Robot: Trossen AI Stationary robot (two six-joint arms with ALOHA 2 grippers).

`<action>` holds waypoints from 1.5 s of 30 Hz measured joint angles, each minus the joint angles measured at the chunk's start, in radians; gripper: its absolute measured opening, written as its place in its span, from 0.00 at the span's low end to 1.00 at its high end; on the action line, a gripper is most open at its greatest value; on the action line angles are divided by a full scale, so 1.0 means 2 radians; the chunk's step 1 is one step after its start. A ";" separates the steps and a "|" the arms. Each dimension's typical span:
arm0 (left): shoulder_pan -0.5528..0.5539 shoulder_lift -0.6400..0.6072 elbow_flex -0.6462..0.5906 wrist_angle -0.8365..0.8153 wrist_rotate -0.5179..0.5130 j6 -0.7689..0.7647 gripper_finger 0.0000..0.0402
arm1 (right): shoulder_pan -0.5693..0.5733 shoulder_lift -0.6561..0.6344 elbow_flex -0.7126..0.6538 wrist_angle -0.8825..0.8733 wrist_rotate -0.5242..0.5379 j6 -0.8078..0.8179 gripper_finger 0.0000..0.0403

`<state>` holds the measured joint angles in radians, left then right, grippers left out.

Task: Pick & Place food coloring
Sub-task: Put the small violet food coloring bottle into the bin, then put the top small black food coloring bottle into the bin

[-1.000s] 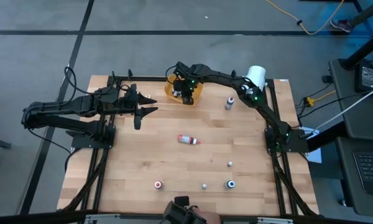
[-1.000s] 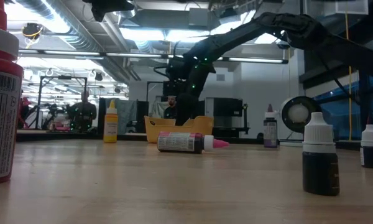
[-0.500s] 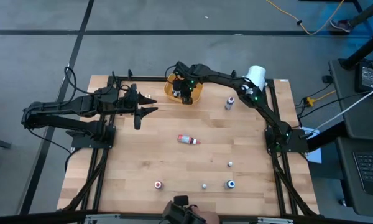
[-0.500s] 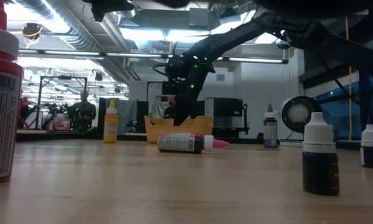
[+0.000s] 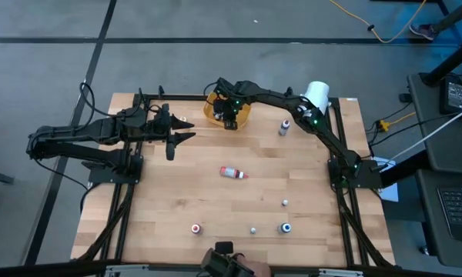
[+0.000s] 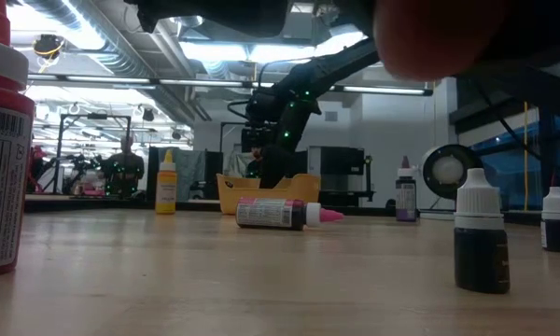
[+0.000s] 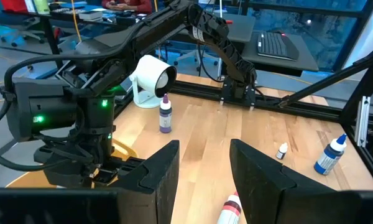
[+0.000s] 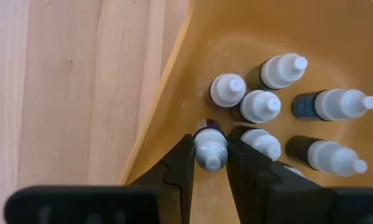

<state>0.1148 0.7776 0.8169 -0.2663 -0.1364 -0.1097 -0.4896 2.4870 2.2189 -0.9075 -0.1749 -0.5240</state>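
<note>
My right gripper [image 8: 210,167] is over the orange bowl [image 8: 174,106] at the table's far edge [image 5: 211,115], shut on a tiny dark food coloring bottle [image 8: 209,138] with a grey top. Several white-topped bottles [image 8: 258,106] lie on the bowl's floor below it. My left gripper [image 7: 202,177] hangs open over the far left of the table [image 5: 182,135], touching nothing. A pink bottle [image 5: 232,172] lies on its side at mid-table. A purple-topped bottle [image 5: 284,127] stands on its base near the white cylinder [image 5: 316,94]. My right gripper pinches the bottle by its grey top [image 8: 210,152] between the two fingers [image 8: 181,163], coming from above and pointing down. The bottle stands about upright in the hold, beside the bowl's wall; whether its base rests on the bowl's floor, I cannot tell.
Small bottles stand near the table's near edge: a red-topped one [image 5: 195,228], a white one [image 5: 252,229], a blue one [image 5: 286,228] and another [image 5: 285,202]. A yellow bottle [image 6: 167,182] stands left of the bowl. A dark blur [image 6: 448,37] covers the low view's upper right.
My right gripper has stayed about in place over the bowl, still shut on the bottle. A dark blur has spread across the upper right of the low view.
</note>
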 joint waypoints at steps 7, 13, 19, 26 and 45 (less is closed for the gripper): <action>0.000 0.000 0.000 0.000 0.000 0.000 0.35 | 0.000 0.000 0.000 0.000 0.000 0.000 0.24; 0.000 0.000 0.000 0.000 0.000 0.000 0.35 | 0.000 0.000 0.000 0.000 0.000 0.000 0.29; 0.000 0.000 0.000 0.000 0.000 0.000 0.35 | 0.001 0.000 0.001 -0.003 0.000 0.000 0.31; 0.000 0.000 0.000 0.000 0.000 0.000 0.35 | 0.003 0.000 0.048 -0.071 0.000 0.005 0.32; 0.000 0.000 0.000 0.000 0.000 0.000 0.35 | -0.005 -0.085 0.060 -0.259 -0.045 0.064 0.25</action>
<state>0.1147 0.7776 0.8169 -0.2661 -0.1364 -0.1097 -0.4988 2.3161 2.3383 -1.4259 -0.2657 -0.3965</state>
